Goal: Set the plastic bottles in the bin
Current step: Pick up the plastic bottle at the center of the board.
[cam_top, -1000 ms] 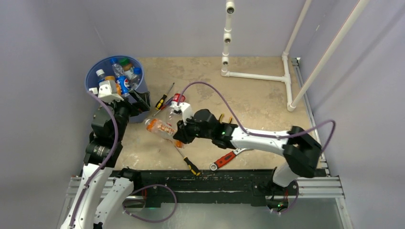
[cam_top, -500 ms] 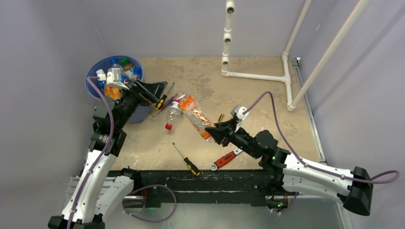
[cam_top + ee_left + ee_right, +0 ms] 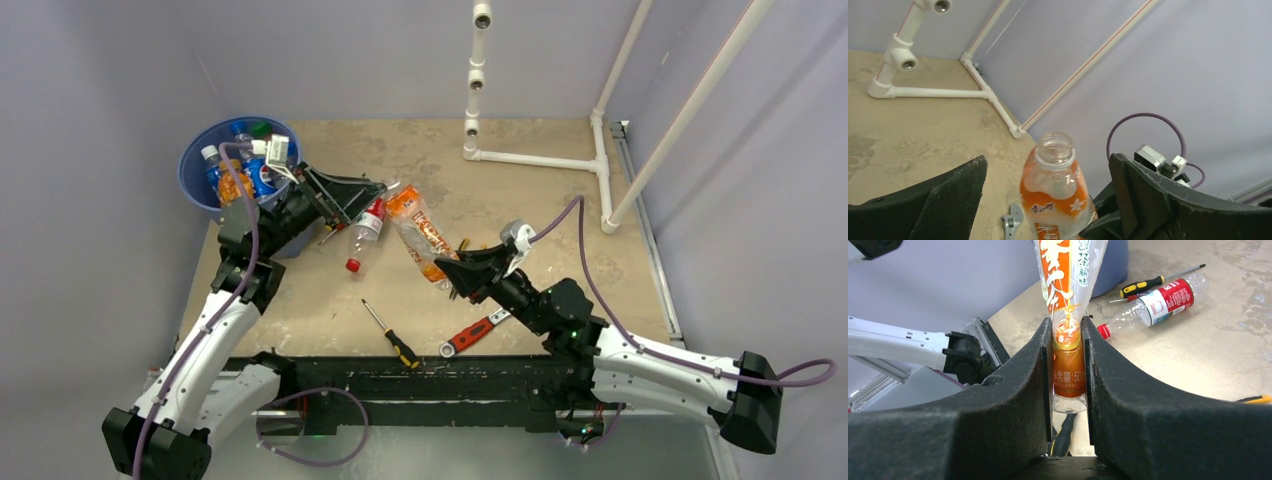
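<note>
My right gripper is shut on the base of an uncapped orange-labelled bottle and holds it tilted above the table, neck toward the left arm. In the right wrist view the bottle is squeezed between the pads. My left gripper is open. In its wrist view the bottle's open neck stands between the wide jaws without touching them. A clear bottle with a red label and red cap lies on the table. The blue bin at the far left holds several bottles.
A yellow-and-black screwdriver and a red-handled wrench lie near the front edge. Another screwdriver lies beside the bin. A white pipe frame stands at the back right.
My left gripper swung right, away from the bin, to the bottle's neck. My right gripper carried the orange bottle up and right.
</note>
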